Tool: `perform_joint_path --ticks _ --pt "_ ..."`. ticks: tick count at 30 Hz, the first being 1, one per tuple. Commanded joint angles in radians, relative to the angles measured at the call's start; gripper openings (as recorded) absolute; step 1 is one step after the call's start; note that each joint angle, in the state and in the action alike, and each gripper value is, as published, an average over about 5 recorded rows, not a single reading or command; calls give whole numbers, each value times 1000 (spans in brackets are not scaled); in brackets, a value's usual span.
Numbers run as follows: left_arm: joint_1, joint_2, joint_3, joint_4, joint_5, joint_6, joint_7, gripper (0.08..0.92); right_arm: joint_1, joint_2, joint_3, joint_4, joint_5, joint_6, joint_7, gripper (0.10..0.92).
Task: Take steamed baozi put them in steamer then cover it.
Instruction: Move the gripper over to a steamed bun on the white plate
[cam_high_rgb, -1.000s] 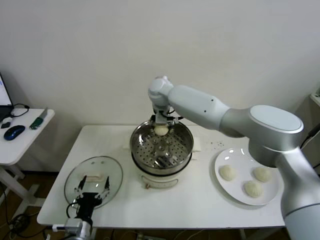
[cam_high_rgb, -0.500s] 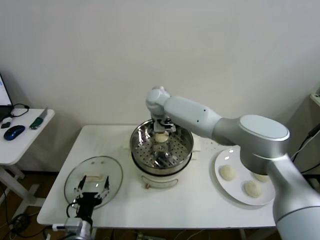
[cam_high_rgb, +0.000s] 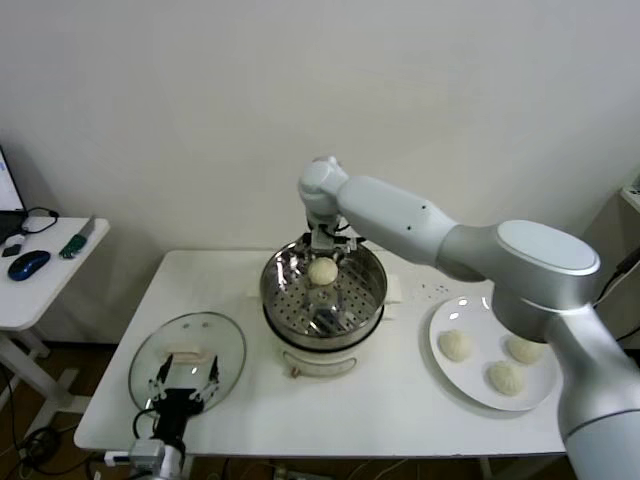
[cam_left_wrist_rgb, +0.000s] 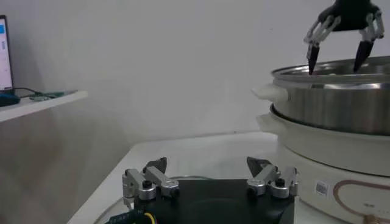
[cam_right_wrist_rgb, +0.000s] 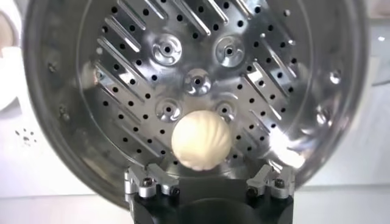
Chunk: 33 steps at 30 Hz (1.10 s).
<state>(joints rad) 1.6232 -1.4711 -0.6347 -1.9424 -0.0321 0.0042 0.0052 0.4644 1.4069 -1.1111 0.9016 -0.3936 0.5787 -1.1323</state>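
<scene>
At the centre of the head view, the right pincer hangs wide open above the steamer, holding nothing. One baozi lies on its perforated floor (three more on the plate, right). The left pincer, lower left, gapes empty over the cover on the surface.

A white table is shown against a plain pale wall. A flat white round plate is set near the table's right edge. Behind the table's middle, a white rectangular piece is partly seen, and a patch of small dark specks lies just beside it. To the left, well apart, a second white side table is placed; on it a dark blue computer mouse, a black cable and a green-handled tool are laid. A screen edge is cut off at the left border.
</scene>
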Motion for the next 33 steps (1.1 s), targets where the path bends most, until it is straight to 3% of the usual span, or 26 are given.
perform_joint_path --ticks 1,8,16,19,25,33 --pt "1 2 2 -10 -1 2 0 823 127 -124 -110 85 348 -166 10 823" --pt "7 6 7 -29 -9 2 1 823 293 -362 -330 210 787 -504 51 823" --pt "24 12 0 -33 -31 -1 1 823 290 -567 -446 291 958 -748 74 823" --pt "29 14 -3 -37 -35 -1 1 823 242 -625 -454 308 956 -795 79 823" --pt "35 13 -9 -41 -37 -1 0 823 72 -692 -396 280 806 -799 74 823" --pt "40 12 -20 -44 -37 1 0 823 -177 -699 -204 210 667 -798 78 823"
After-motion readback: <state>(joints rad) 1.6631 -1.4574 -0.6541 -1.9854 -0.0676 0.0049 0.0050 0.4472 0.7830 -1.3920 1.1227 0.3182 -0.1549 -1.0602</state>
